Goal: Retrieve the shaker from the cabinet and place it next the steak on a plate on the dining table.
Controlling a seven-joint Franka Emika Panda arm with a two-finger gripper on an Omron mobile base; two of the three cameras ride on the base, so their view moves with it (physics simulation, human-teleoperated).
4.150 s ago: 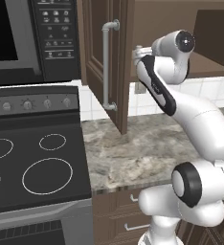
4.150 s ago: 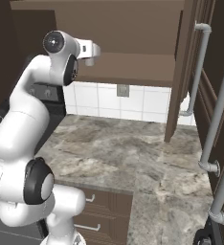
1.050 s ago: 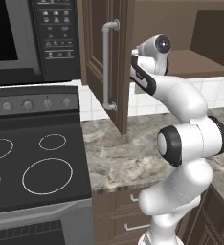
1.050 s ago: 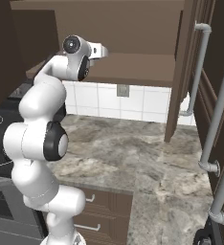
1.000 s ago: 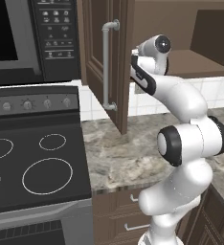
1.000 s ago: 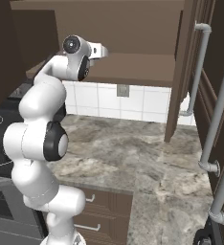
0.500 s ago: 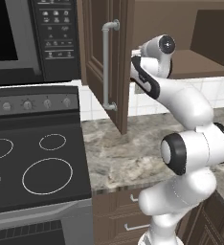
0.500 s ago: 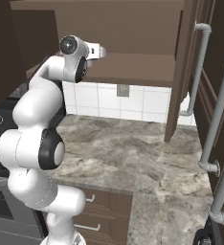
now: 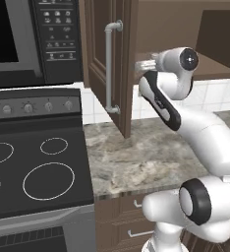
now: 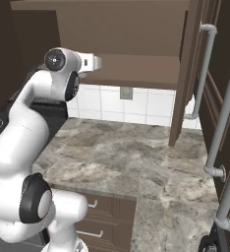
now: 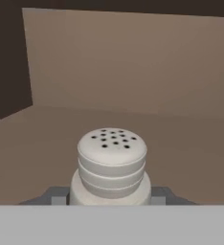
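The dark brown wooden wall cabinet (image 9: pixel 107 59) has a panelled door swung open, a long silver bar handle, and a smooth brown shelf (image 10: pixel 136 69). Below lies the grey-brown marbled stone surface (image 10: pixel 136 152). The small pale grey ridged cylindrical shaker (image 11: pixel 112 167), its domed cap dotted with holes, is held upright between the end effector (image 11: pixel 109 195) tips. A second ago the tips stood wider; they have since closed onto the shaker's sides.
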